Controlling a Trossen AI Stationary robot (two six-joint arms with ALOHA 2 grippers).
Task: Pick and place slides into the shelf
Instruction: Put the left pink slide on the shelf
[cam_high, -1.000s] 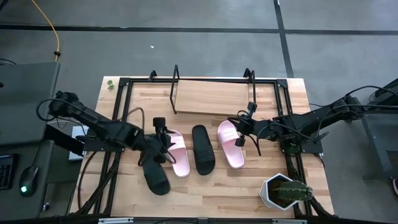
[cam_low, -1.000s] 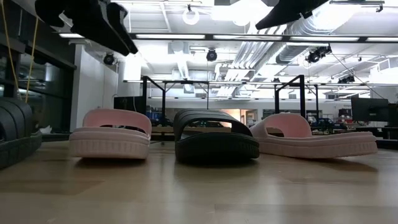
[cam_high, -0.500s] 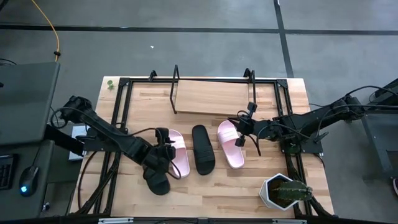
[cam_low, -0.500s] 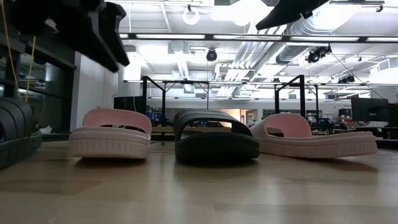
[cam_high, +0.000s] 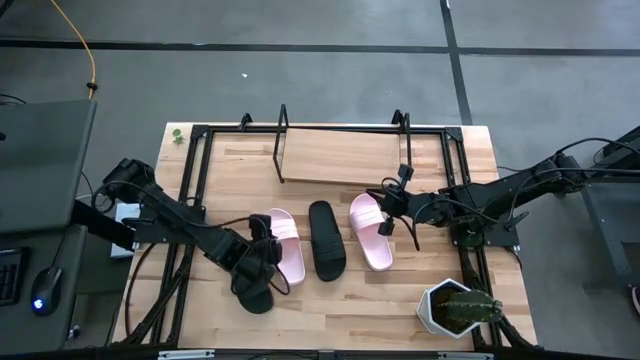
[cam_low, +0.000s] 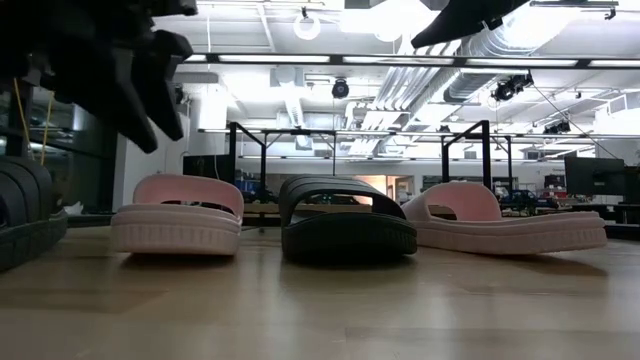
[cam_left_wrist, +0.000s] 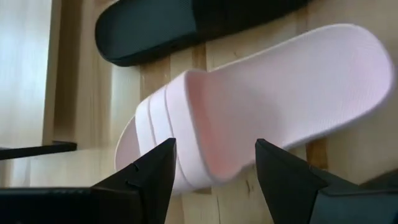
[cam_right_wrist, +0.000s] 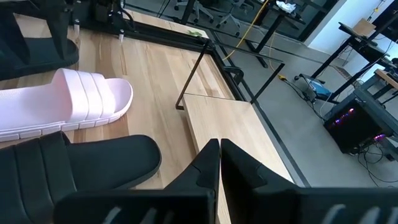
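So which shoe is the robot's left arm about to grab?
On the light wooden table, four slide sandals lie in a row in front of the low wooden shelf. The open left gripper hovers over the light pink slide sandal second from the left, between two matte black ones, not the pink one by the right arm.

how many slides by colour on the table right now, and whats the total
Pink slides: 2, one by the left gripper, one by the right gripper.
Black slides: 2, one between the pink ones, one under the left arm.
Total: 4 slides, none on the shelf.
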